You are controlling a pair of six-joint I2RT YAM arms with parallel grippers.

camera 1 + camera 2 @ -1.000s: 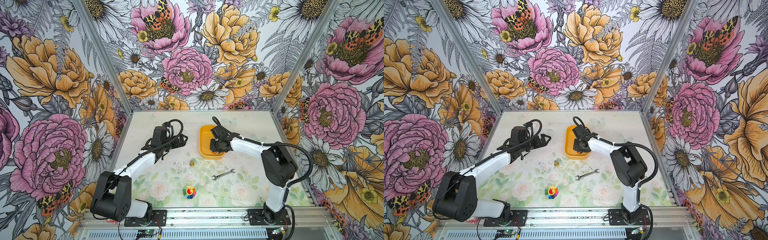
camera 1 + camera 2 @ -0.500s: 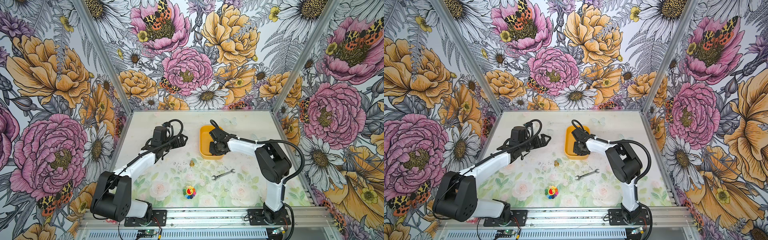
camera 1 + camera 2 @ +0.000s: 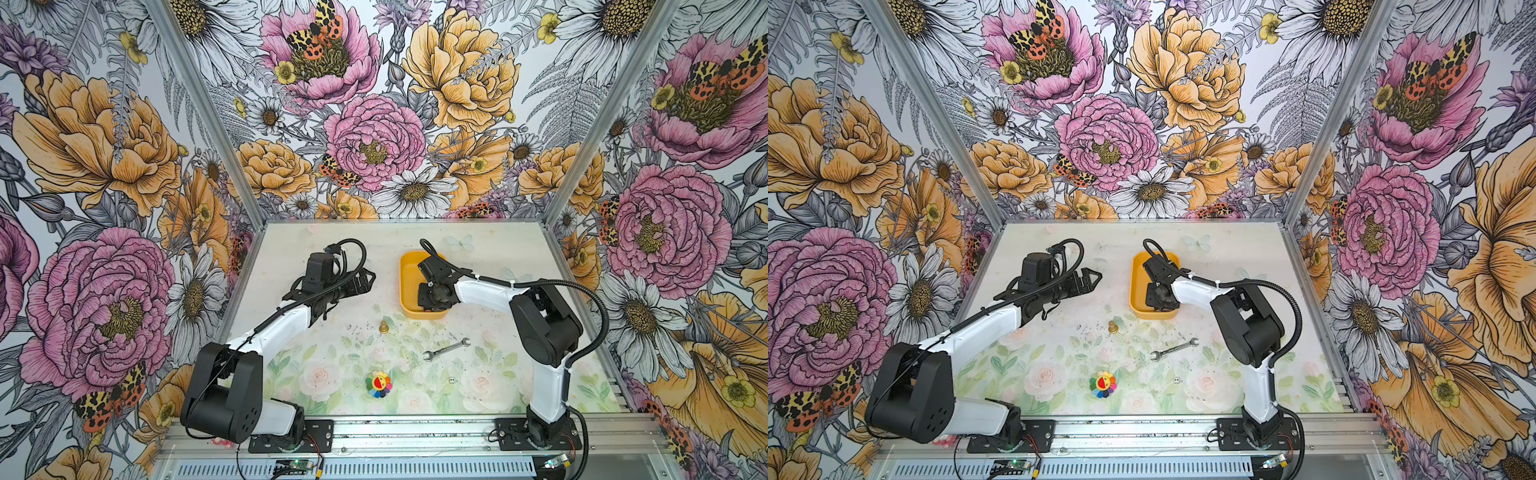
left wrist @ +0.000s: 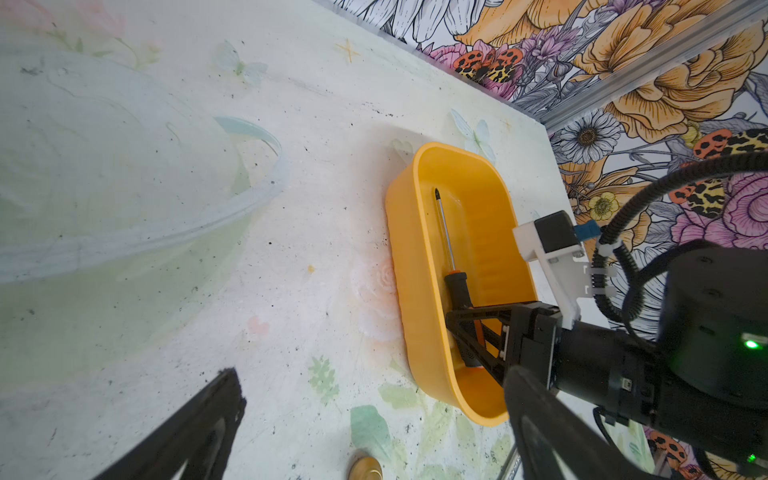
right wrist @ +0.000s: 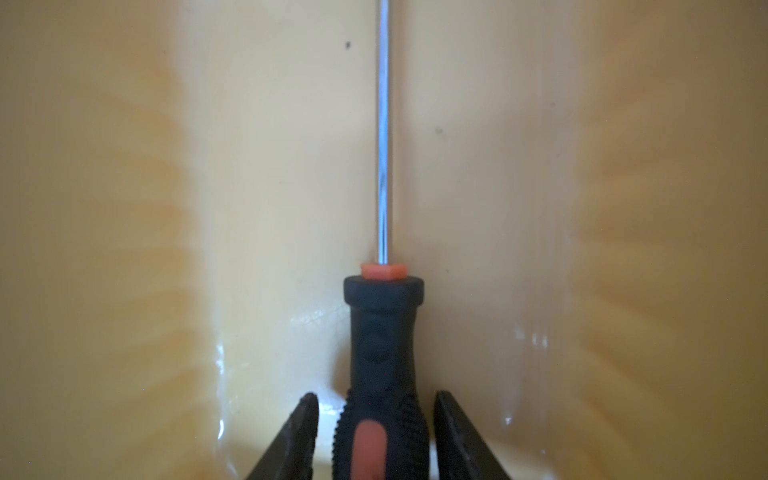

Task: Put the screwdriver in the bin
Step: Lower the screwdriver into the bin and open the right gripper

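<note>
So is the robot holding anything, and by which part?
Nothing is held. The right gripper stands open around the screwdriver handle, a gap on each side; the screwdriver lies in the bin. The left gripper is open and empty.

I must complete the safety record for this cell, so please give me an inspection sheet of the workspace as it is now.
Surface: table with a pale flower print and scattered dark specks.
Job's things: screwdriver lies inside the bin, shaft along its floor.
Clutter: wrench, brass piece and flower toy on the table, outside the bin.
Grippers: right gripper low in the bin, jaws open either side of the handle, gaps showing; left gripper open, empty.
Cables: black cables loop from both arms; nothing seen snagged.
Surroundings: floral walls; nothing else seen.
</note>
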